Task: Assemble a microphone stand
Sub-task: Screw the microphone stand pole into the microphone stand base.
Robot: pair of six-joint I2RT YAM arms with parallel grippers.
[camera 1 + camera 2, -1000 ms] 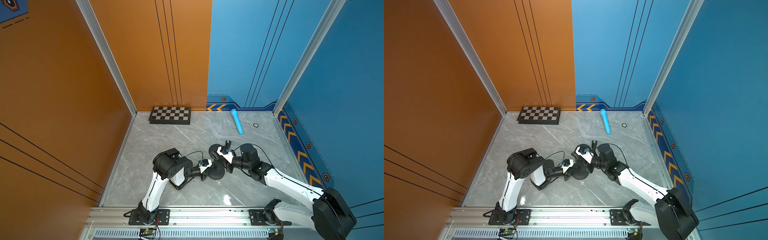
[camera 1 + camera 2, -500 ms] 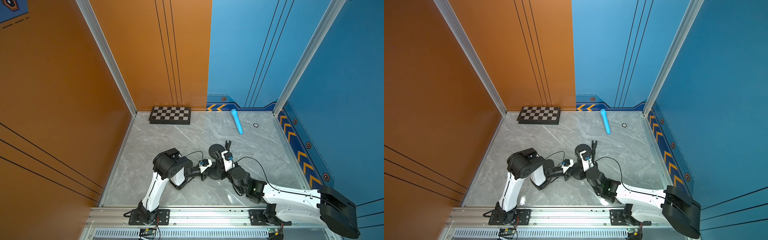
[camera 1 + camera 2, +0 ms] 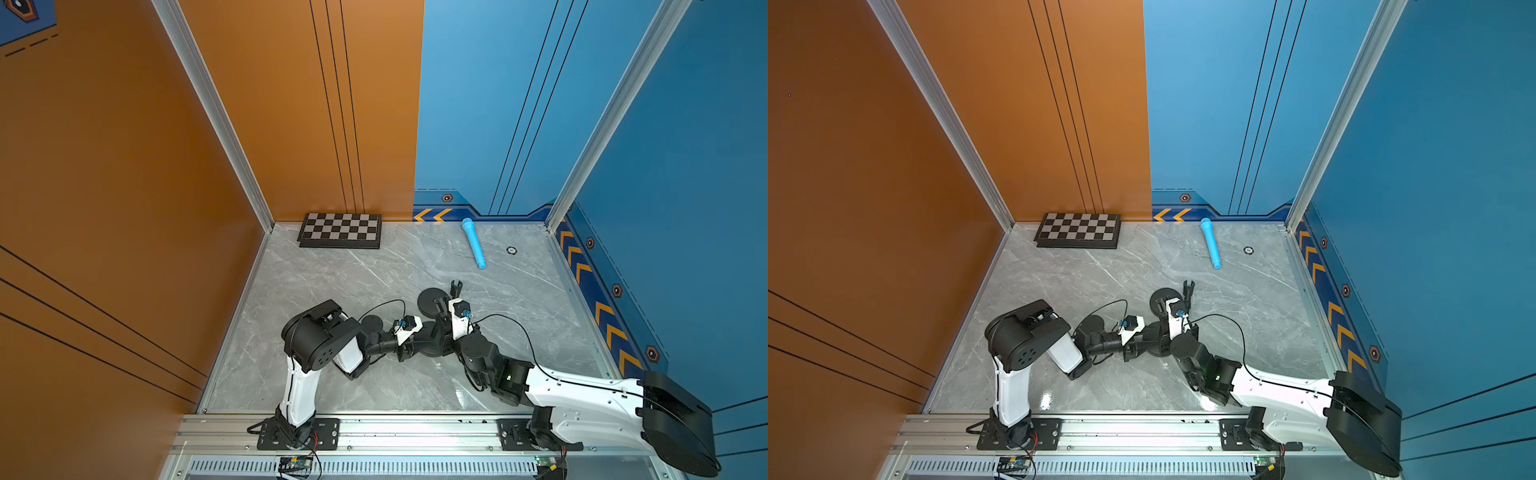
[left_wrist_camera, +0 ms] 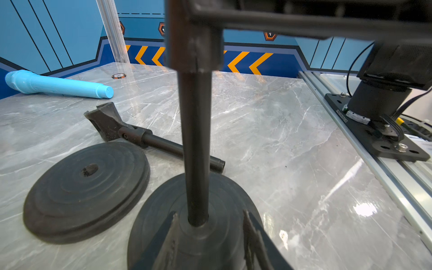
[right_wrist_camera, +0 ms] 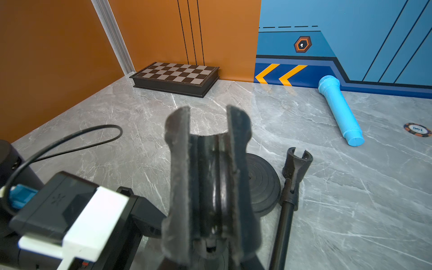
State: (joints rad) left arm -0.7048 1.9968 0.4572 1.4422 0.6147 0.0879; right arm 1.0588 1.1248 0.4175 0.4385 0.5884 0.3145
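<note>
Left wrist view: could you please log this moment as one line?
black stand pole: upright in round black base | right pincer: shut on pole | left pincer: open at base

The left fingers [image 4: 170, 240] and stand base [image 4: 229, 198] run off the wrist view's edge.

Glossy marbled tabletop [image 4: 292, 145], matt rubbery loose base [image 4: 70, 194], smooth plastic microphone [image 4: 58, 85]

A chessboard [image 3: 340, 230] lies against the orange wall [image 3: 270, 104]. A poker chip [image 3: 511, 250] rests on the marble tabletop [image 3: 374, 270], well apart.
</note>
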